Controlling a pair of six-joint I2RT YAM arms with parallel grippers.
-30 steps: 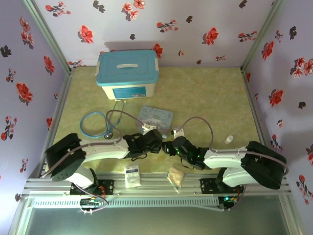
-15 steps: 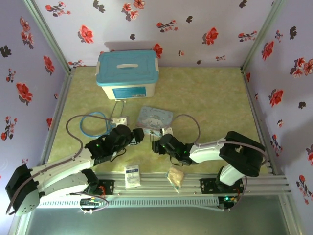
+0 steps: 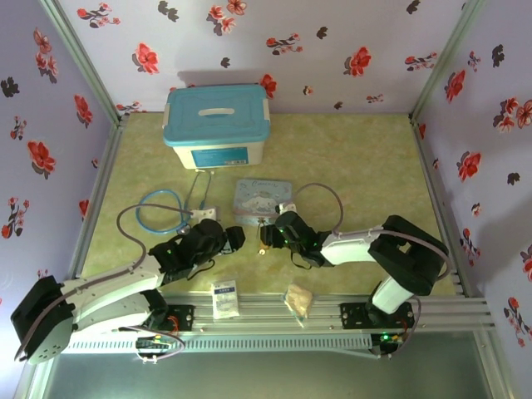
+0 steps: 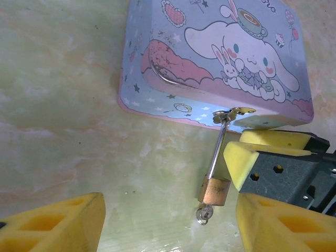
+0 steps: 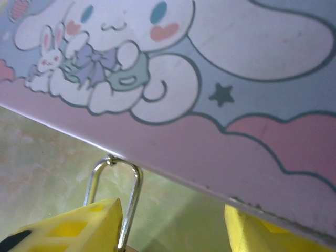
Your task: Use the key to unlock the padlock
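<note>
The pale blue cartoon tin (image 3: 263, 198) (image 4: 220, 58) (image 5: 210, 79) lies mid-table. The brass padlock (image 4: 214, 190) (image 3: 263, 249) hangs by its silver shackle (image 4: 218, 149) (image 5: 126, 194) from the tin's front clasp (image 4: 233, 111). The small grey key (image 4: 203, 214), on a tiny ring, sticks out of the padlock's bottom. My left gripper (image 3: 235, 237) (image 4: 168, 231) is open, short of the padlock and touching nothing. My right gripper (image 3: 268, 238) (image 5: 173, 236) is open at the tin's edge, and one yellow finger (image 4: 247, 157) (image 5: 68, 226) sits right beside the shackle.
A white box with a blue lid (image 3: 218, 125) stands at the back left. The blue-tubed stethoscope (image 3: 162, 212) lies left of the tin. A white packet (image 3: 224, 298) and a tan crumpled wrapper (image 3: 298, 299) rest near the front rail.
The two grippers, close together a second ago, have parted. The left arm swung back to the left. The right gripper moved up to the tin, which turned slightly.
</note>
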